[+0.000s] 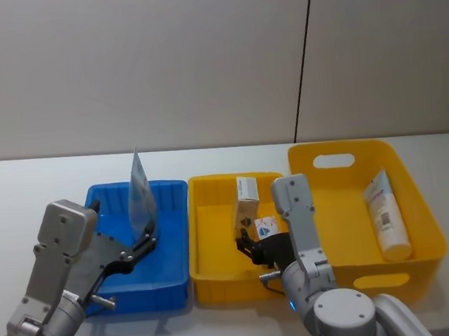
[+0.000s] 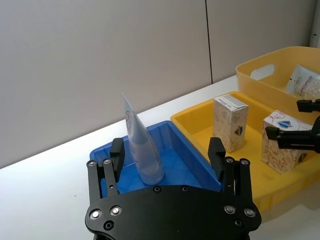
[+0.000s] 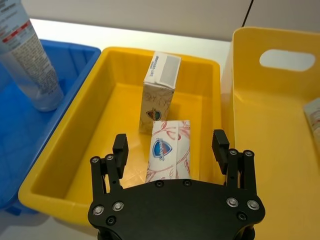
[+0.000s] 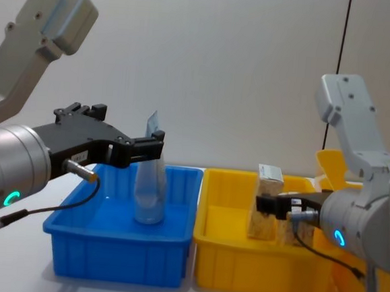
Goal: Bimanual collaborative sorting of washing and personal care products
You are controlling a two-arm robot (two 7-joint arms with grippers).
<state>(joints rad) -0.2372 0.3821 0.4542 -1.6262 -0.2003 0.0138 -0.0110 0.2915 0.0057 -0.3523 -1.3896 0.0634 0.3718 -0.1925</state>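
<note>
Looking down at the bench, we find three bins side by side. A pale-blue pouch stands upright on the floor of the blue bin at the bench's left end. The left gripper is held level above this bin, jaws wide apart, with the pouch's upper part just ahead of them; we cannot tell whether a finger touches it.

In the small yellow bin beside it, one cream carton stands upright toward the far right corner. A second carton, emblem showing, sits just nearer along the right edge. The right gripper hangs low over it, jaws spread to either side with a gap on each.

Another pouch lies along the right edge of the large yellow bin.
</note>
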